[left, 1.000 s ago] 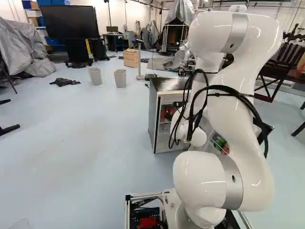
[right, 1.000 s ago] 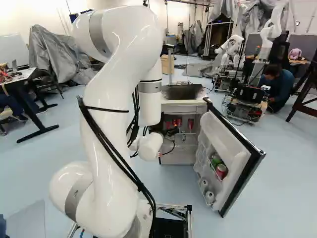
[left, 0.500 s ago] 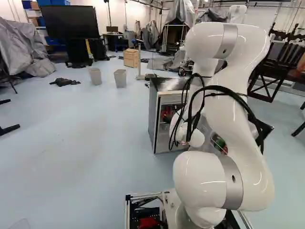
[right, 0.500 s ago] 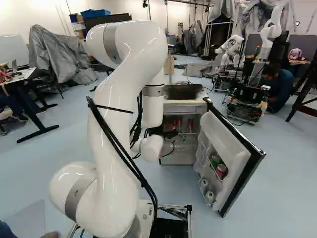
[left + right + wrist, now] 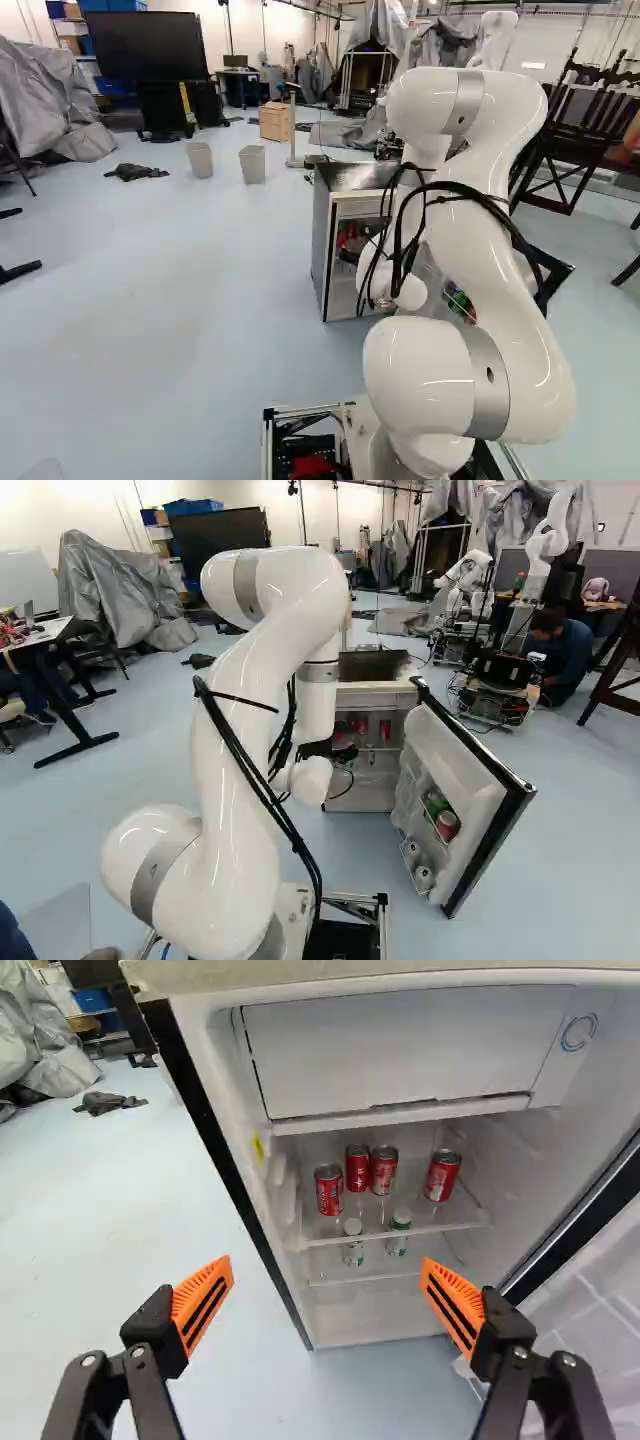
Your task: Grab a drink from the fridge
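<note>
With its fingers wide apart, the gripper (image 5: 328, 1263) faced the fridge (image 5: 370, 1325); the red cans (image 5: 384, 1172) (four, all upright) stood on the shelf (image 5: 435, 1229) ahead, so the reach likely ran inward.

A pale blue floor (image 5: 150, 270) is spreading toward white walls (image 5: 281, 35), two grey bins (image 5: 252, 166) are standing near a wooden box (image 5: 273, 123) (a dark screen (image 5: 145, 47) is rising nearby), grey sheeting (image 5: 105, 580) is bunching behind a white-topped table (image 5: 47, 632) at the left of the right base view, and dark wooden furniture (image 5: 590, 150) is standing at the right of the left base view
</note>
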`<state>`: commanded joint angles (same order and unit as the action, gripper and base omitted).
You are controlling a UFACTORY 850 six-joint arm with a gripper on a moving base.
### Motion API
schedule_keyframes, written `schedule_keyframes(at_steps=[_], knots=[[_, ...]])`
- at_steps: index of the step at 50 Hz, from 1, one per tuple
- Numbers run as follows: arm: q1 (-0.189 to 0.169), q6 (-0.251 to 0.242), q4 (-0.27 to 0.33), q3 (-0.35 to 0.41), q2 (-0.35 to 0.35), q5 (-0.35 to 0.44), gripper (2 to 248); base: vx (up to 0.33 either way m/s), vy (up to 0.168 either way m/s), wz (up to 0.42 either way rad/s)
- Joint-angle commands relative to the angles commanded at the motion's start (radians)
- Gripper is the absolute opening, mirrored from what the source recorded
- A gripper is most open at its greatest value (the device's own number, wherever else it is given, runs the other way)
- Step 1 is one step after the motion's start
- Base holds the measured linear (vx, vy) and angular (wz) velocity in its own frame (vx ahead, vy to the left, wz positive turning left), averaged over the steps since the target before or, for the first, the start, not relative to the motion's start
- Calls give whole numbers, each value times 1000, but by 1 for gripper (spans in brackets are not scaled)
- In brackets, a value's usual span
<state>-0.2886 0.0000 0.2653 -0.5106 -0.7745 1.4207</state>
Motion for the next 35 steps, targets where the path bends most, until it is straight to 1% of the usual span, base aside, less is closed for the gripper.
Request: schedule_keyframes(at_steps=[35], knots=[[-45,0,19,-57,-32,0,247,0,0,0]])
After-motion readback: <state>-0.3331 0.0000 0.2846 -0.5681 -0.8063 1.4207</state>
